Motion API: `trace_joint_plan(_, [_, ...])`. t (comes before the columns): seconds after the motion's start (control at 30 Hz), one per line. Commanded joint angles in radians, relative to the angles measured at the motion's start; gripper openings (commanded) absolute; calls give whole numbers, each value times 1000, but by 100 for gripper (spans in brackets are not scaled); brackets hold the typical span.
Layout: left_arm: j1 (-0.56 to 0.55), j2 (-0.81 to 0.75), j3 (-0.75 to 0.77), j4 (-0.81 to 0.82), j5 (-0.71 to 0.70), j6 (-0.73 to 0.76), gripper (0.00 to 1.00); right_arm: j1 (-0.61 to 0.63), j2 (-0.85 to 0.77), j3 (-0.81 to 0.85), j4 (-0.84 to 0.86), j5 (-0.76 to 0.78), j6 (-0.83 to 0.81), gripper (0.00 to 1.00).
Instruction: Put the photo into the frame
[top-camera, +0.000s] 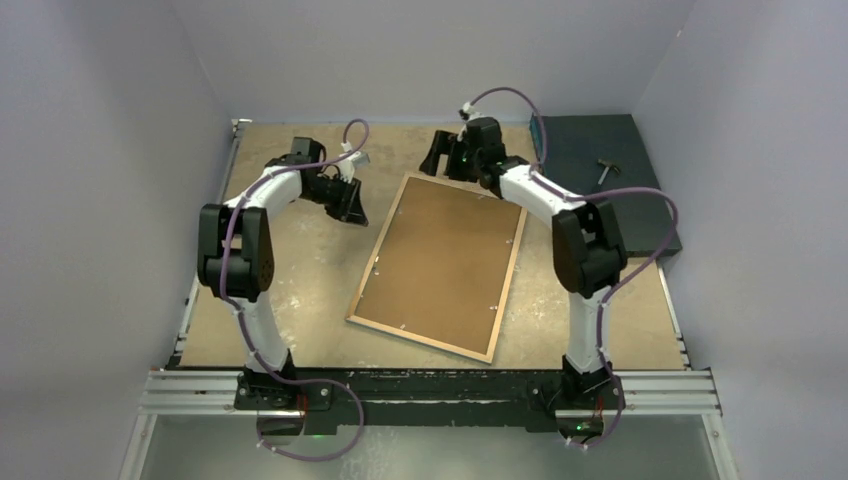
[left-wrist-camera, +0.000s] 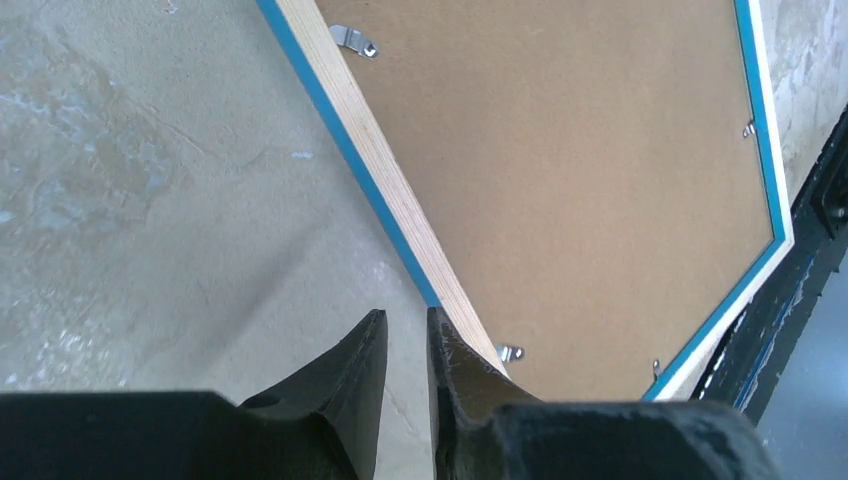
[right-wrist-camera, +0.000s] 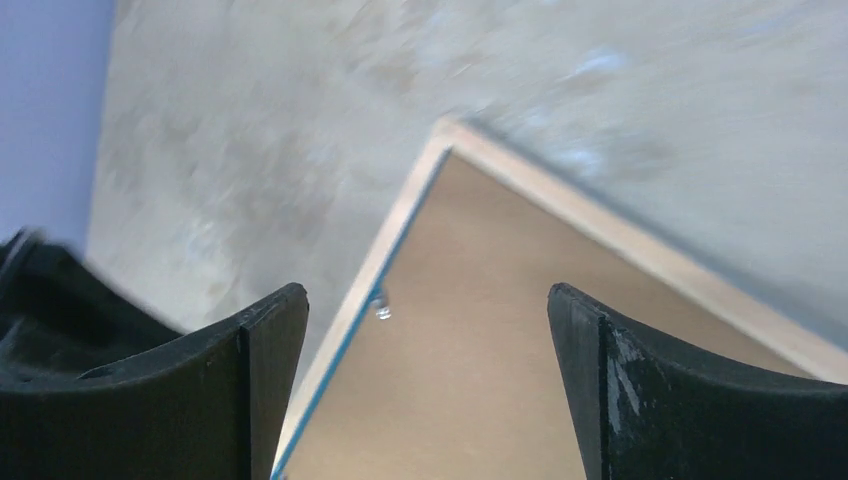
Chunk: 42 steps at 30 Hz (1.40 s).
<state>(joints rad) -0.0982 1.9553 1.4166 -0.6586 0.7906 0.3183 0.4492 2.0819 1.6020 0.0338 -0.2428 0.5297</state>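
The frame lies face down and askew in the middle of the table, pale wood back up, with a thin blue edge. A plain brown backing board fills it. The photo is hidden. My left gripper sits just left of the frame's far-left edge. In the left wrist view it is almost shut with a narrow gap and holds nothing, beside the frame's wooden edge. My right gripper is open and empty over the frame's far corner. In the right wrist view it hangs above the frame's edge.
A dark teal slab with a small hammer lies at the back right. Small metal clips sit along the frame's inner edge. Grey walls close in the sides and back. A black rail runs along the near edge.
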Motion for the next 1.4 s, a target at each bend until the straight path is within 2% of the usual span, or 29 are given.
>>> trace_joint_plan(0.0, [5, -111, -17, -89, 5, 107, 21, -10, -156, -92, -96, 298, -51, 95])
trace_joint_plan(0.17, [-33, -221, -81, -178, -96, 291, 28, -67, -291, -312, -134, 429, 11, 97])
trace_joint_plan(0.3, [-168, -372, -236, -143, -265, 392, 30, -111, -373, -466, -133, 439, 27, 94])
trace_joint_plan(0.53, [-354, -552, -424, -148, -407, 480, 30, -97, -544, -660, -95, 412, -9, 81])
trace_joint_plan(0.63, [-499, -599, -488, -124, -474, 476, 30, -95, -581, -706, -187, 408, 39, 81])
trace_joint_plan(0.8, [-722, -581, -562, -73, -569, 434, 30, -99, -613, -770, -200, 380, 83, 77])
trace_joint_plan(0.97, [-835, -551, -584, -44, -595, 418, 29, -93, -676, -818, -188, 342, 75, 75])
trace_joint_plan(1.2, [-905, -491, -613, 23, -642, 403, 26, -93, -668, -822, -237, 294, 83, 73])
trace_joint_plan(1.37, [-907, -490, -662, 60, -711, 438, 18, -92, -692, -854, -227, 263, 100, 70])
